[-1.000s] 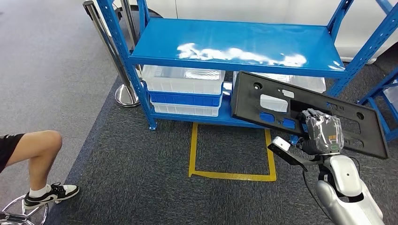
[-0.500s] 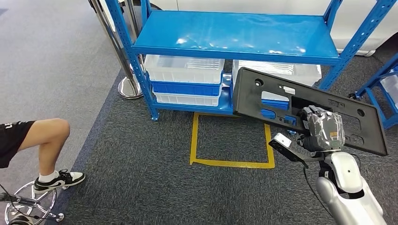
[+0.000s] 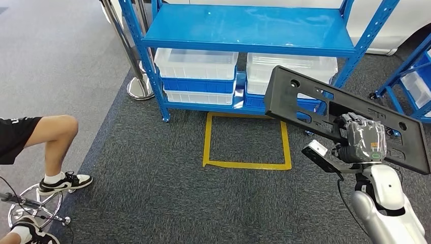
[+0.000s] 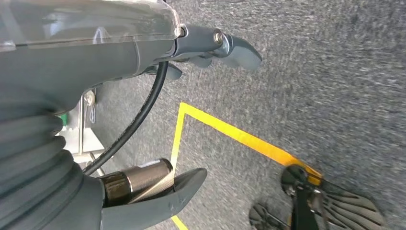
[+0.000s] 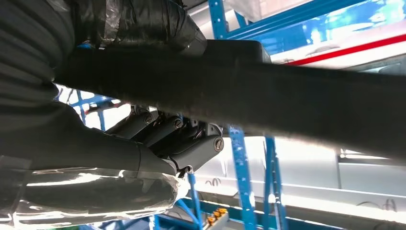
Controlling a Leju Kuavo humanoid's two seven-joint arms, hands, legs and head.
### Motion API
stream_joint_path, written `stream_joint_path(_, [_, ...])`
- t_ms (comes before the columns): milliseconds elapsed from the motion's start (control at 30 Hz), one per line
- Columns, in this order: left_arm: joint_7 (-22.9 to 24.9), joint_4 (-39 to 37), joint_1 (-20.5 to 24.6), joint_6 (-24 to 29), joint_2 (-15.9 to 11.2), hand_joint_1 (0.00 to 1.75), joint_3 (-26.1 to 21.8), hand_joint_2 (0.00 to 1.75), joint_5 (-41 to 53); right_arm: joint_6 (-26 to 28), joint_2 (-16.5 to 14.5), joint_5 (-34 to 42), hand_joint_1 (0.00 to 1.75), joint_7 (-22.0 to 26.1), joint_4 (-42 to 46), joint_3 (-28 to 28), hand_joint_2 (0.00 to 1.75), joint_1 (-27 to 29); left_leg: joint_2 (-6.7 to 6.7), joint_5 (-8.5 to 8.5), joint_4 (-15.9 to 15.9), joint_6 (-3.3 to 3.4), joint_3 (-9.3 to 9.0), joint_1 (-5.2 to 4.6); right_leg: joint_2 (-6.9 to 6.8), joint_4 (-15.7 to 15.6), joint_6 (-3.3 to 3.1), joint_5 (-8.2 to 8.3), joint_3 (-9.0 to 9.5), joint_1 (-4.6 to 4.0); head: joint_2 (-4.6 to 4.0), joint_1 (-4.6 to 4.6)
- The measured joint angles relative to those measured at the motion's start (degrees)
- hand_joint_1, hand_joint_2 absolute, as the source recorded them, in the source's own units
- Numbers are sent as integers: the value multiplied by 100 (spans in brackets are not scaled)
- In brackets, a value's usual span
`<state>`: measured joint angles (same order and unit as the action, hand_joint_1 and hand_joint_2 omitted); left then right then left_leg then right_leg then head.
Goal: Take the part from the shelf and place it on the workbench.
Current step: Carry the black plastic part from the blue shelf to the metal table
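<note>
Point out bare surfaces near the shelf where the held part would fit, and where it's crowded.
Free: the top board of the blue shelf, and the carpet inside the yellow floor square. Crowded: the lower shelf level, packed with clear bins. The right hand grips the black part; a person's leg borders the left carpet.

The part (image 3: 325, 109) is matt black, with the blue of the bins showing through its cut-outs. The right hand (image 3: 363, 142) is grey under glossy clear film, with a small green spot, on a silver arm (image 3: 383, 203). The left hand (image 4: 143, 43) is plain grey with a black cable. The shelf (image 3: 249, 25) is bright glossy blue; its bins (image 3: 195, 63) are clear white over blue. The carpet (image 3: 152, 178) is speckled dark grey, marked with a yellow taped square (image 3: 246, 163). A person (image 3: 45, 137) wears black shorts, white socks and black-and-white shoes. The stanchion (image 3: 137, 86) is shiny chrome.
</note>
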<state>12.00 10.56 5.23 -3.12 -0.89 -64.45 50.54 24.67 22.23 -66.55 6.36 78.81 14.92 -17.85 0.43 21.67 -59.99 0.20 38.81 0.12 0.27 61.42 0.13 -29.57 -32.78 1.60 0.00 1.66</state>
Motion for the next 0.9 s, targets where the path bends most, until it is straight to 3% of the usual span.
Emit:
stream_joint_path(33, [2, 0, -8, 0, -3, 0, -1, 175, 1, 0, 0, 4, 175, -1, 1, -3, 175, -4, -5, 95, -53, -39, 39, 10, -9, 3, -56, 57, -56, 0, 0, 3])
stream_joint_path(67, [5, 0, -15, 1, -4, 0, -2, 175, 2, 0, 1, 12, 175, -1, 2, -9, 175, -11, -7, 297, -196, -71, 94, 18, -18, -1, -107, 124, -122, 6, 0, 2])
stream_joint_path(167, [11, 0, -9, -1, -4, 0, -3, 175, 11, -1, 8, 79, 175, -2, 27, -67, 175, -28, -7, 1134, -1132, -122, 292, 30, -26, 0, -174, 340, -369, -13, 0, 7])
stream_joint_path(200, [11, 0, -6, -2, -5, 0, -3, 175, 20, -4, 10, 111, 175, -2, 38, -92, 175, -33, -7, 1243, -1424, -116, 302, 30, -27, 2, -178, 413, -464, -29, 0, 8])
stream_joint_path(267, [11, 0, -2, -6, -7, 0, -3, 175, 41, -16, 17, 162, 175, -1, 61, -137, 175, -42, -11, 1094, -1535, -56, 77, 16, -27, 3, -182, 566, -657, -69, 0, 8])
stream_joint_path(333, [11, 2, 10, -13, -25, 0, -3, 175, 59, -33, 27, 192, 175, 1, 81, -180, 175, -61, -18, 888, -916, 83, -520, -33, -25, -3, -179, 713, -803, -103, 0, 7])
stream_joint_path(400, [9, 5, 31, -21, -57, 0, -3, 175, 75, -51, 45, 204, 175, 2, 90, -215, 175, -97, -22, 991, -81, 200, -1124, -94, -32, -42, -145, 849, -854, -107, 0, 2])
stream_joint_path(433, [8, 7, 38, -24, -75, 0, -4, 175, 84, -60, 51, 207, 175, 3, 93, -226, 175, -116, -22, 1050, 183, 234, -1278, -119, -41, -88, -112, 926, -850, -90, 0, 7])
stream_joint_path(467, [7, 7, 43, -24, -82, 0, -4, 175, 91, -68, 58, 208, 175, 5, 95, -233, 175, -131, -21, 1028, 318, 254, -1309, -136, -47, -154, -74, 1016, -843, -75, 0, 14])
stream_joint_path(533, [8, 7, 45, -24, -97, 0, -5, 175, 100, -83, 68, 209, 175, 9, 95, -238, 175, -138, -4, 801, 455, 306, -1241, -133, -43, -260, -7, 1082, -858, -54, 0, 27])
stream_joint_path(567, [9, 7, 45, -25, -99, 0, -5, 175, 100, -88, 78, 209, 175, 9, 94, -240, 175, -136, 8, 673, 525, 333, -1186, -125, -35, -210, 15, 929, -889, -57, 0, 25])
stream_joint_path(600, [10, 7, 41, -26, -97, 0, -5, 175, 100, -92, 91, 210, 175, 9, 93, -244, 175, -135, 20, 551, 577, 348, -1116, -112, -29, -40, 30, 650, -934, -60, 0, 20])
stream_joint_path(667, [11, 7, 29, -32, -86, 0, -5, 175, 100, -96, 108, 210, 175, 9, 92, -248, 175, -142, 31, 375, 568, 363, -909, -113, -26, 620, 62, 12, -1027, -56, 0, 14])
stream_joint_path(700, [11, 7, 24, -34, -81, 0, -5, 175, 100, -98, 111, 210, 175, 9, 91, -248, 175, -143, 34, 304, 538, 357, -789, -112, -27, 986, 81, -132, -1050, -52, 0, 14])
stream_joint_path(733, [11, 7, 23, -36, -76, 0, -6, 175, 101, -100, 114, 211, 175, 9, 90, -248, 175, -142, 37, 238, 494, 349, -660, -111, -27, 1262, 98, -118, -1029, -45, 0, 15])
stream_joint_path(767, [11, 7, 22, -35, -73, 0, -6, 175, 102, -103, 116, 214, 175, 9, 89, -249, 175, -142, 39, 177, 436, 337, -521, -108, -29, 1388, 113, 18, -937, -37, 0, 15])
stream_joint_path(800, [11, 7, 21, -35, -71, 0, -6, 175, 107, -105, 121, 219, 175, 8, 89, -250, 175, -142, 41, 124, 367, 320, -380, -103, -31, 1324, 126, 186, -753, -27, 0, 15])
stream_joint_path(833, [11, 7, 20, -35, -69, 0, -6, 175, 114, -107, 127, 229, 175, 7, 91, -254, 175, -143, 41, 77, 284, 297, -247, -98, -36, 1071, 136, 251, -478, -17, 0, 15])
stream_joint_path(900, [13, 7, 15, -33, -70, 0, -6, 175, 139, -111, 142, 266, 175, 2, 106, -269, 175, -140, 33, 5, 131, 241, -39, -107, -43, 299, 125, 25, 121, -34, 0, 18])
